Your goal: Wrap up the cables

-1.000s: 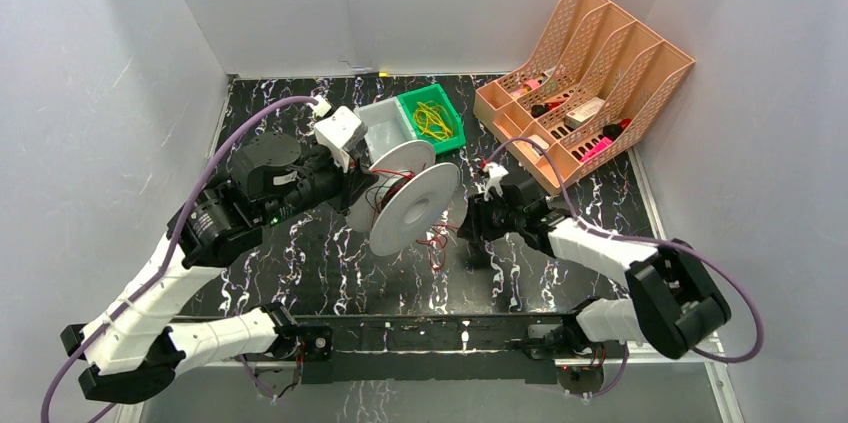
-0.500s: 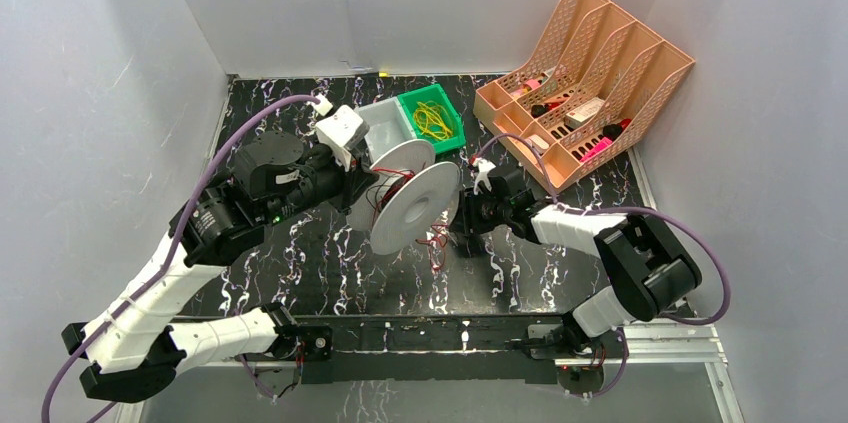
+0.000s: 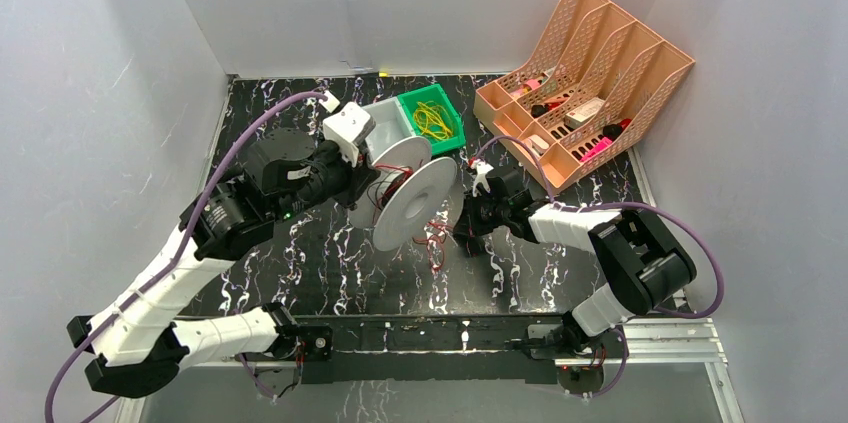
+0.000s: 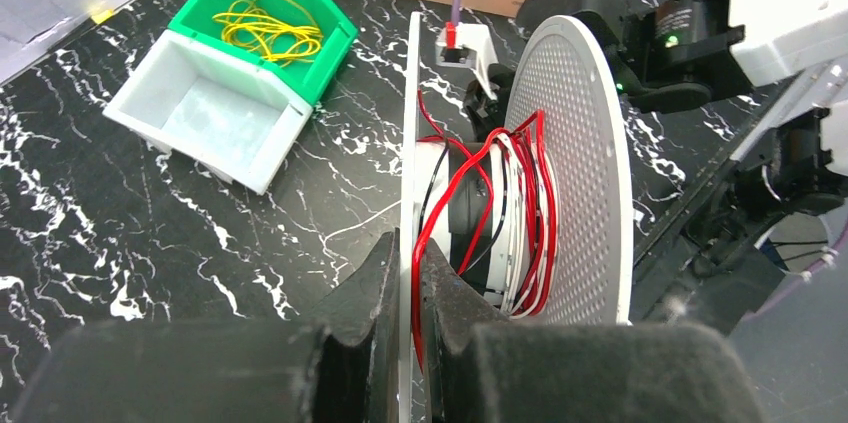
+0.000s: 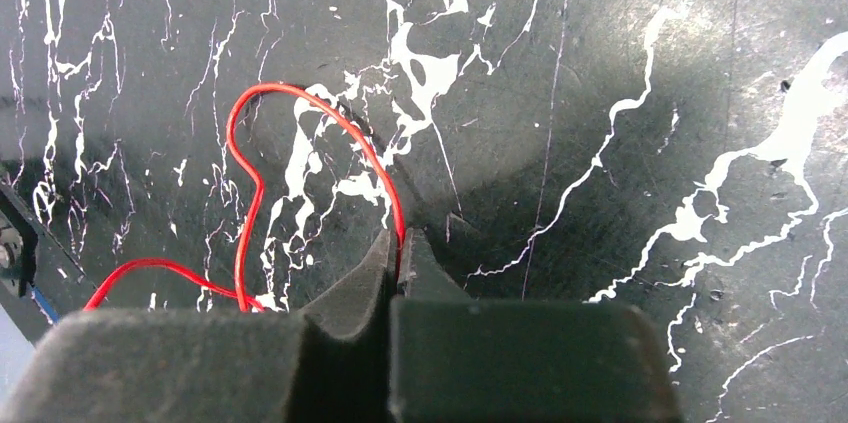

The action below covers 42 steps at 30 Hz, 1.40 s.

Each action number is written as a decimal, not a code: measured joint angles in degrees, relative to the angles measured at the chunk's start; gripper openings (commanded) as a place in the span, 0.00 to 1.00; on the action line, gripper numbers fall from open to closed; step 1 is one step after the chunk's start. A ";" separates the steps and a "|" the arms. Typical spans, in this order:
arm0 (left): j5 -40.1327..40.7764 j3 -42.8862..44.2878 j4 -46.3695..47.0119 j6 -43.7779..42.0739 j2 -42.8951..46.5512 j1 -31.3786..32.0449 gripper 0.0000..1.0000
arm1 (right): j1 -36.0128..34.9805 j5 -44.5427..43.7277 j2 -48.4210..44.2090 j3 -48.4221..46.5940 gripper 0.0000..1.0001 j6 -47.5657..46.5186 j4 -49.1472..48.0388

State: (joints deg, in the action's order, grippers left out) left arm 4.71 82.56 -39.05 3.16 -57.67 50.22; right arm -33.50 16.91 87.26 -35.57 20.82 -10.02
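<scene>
A white spool (image 3: pixel 413 205) with two round flanges hangs tilted above the black marbled table. My left gripper (image 4: pixel 408 248) is shut on the thin inner flange (image 4: pixel 411 113), with a strand of the red cable (image 4: pixel 432 208) pinched beside it. More red, white and black wire is wound on the hub, in front of the perforated flange (image 4: pixel 580 143). A loose loop of the red cable (image 5: pixel 300 103) lies on the table. My right gripper (image 5: pixel 400 240) is shut on its end, low by the table, right of the spool (image 3: pixel 463 230).
A green bin (image 3: pixel 449 123) holding yellow wire and a white bin (image 3: pixel 385 121) stand behind the spool. An orange slotted organiser (image 3: pixel 590 73) sits at the back right. Grey walls close in both sides and the back.
My right gripper has shut on the red cable after standing half open, and its arm has drawn in to the left. The left arm has shifted the spool slightly up and right.
</scene>
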 measured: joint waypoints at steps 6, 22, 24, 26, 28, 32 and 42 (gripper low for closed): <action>9.20 0.00 1.77 1.57 -1.95 0.15 0.00 | -0.13 0.39 -2.75 0.57 0.00 0.07 1.77; 38.34 -0.50 22.69 -0.76 -16.13 -2.14 0.00 | -21.11 -5.44 -29.99 -0.11 0.00 1.38 18.51; 40.50 -1.46 25.97 -2.62 -17.64 -2.43 0.00 | -23.02 -5.46 -33.40 -2.47 0.00 1.33 21.16; 42.10 -3.10 28.57 -4.24 -18.75 -2.64 0.00 | -24.11 -5.70 -36.13 -6.49 0.00 1.25 24.13; 43.32 -5.33 30.47 -5.68 -19.89 -2.97 0.00 | -24.65 -5.90 -37.94 -11.19 0.00 0.96 26.36; 44.37 -9.27 31.89 -7.54 -21.66 -3.43 0.00 | -24.76 -5.88 -39.34 -21.46 0.00 -0.42 29.14; 44.04 -13.86 31.85 -8.50 -22.43 -3.63 0.00 | -24.76 -9.64 -32.20 -44.92 0.00 -3.80 35.69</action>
State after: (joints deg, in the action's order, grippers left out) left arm 48.75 68.71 -7.20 -5.34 -80.09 46.59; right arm -58.26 7.27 55.07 -80.49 17.02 25.67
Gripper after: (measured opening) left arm 0.053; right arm 0.020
